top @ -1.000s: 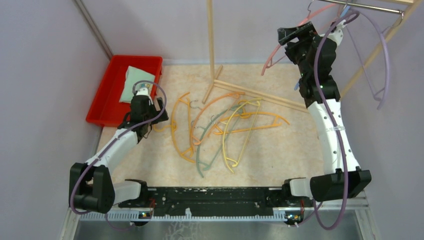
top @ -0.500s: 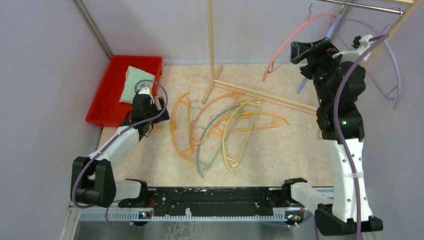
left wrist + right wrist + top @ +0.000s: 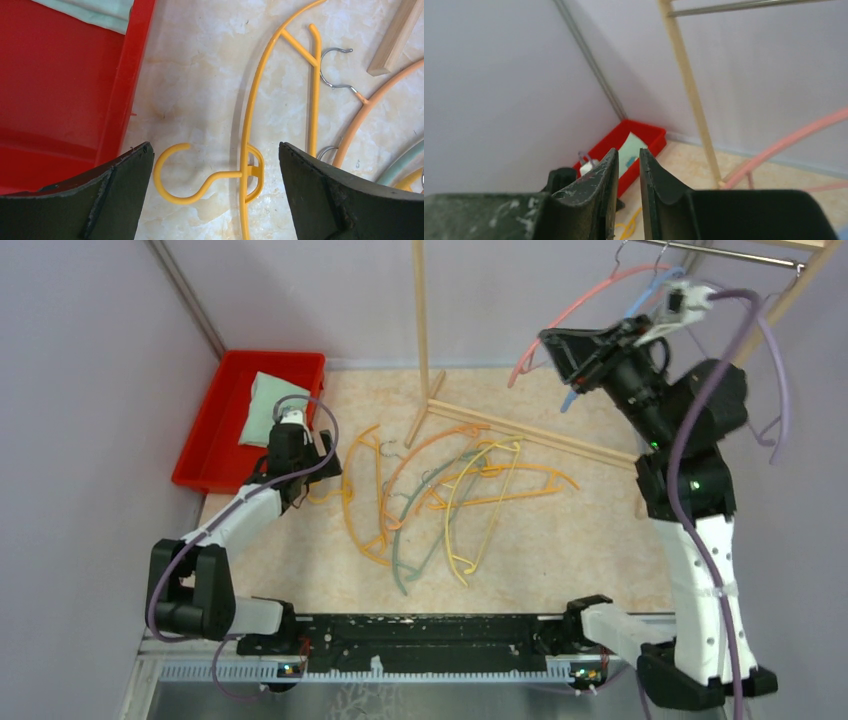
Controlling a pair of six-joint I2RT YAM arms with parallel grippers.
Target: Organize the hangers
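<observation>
No readable text, labels or numbers appear anywhere.

yellow hanger (image 3: 248,125) cropped, red bin (image 3: 131,80) cropped

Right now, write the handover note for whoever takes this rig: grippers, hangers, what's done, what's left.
Left gripper: open, low over the table beside the red bin, fingers either side of the yellow-orange hanger at its hook; not gripping yet.
Right gripper: raised near the rail, nearly shut, holding nothing.
Done: pink hanger, blue hanger and lavender hanger hang on the rail.
Left: the loose hangers heaped mid-table, orange, green and yellow, are not yet hung; the one under the left gripper looks like the next pick.
</observation>
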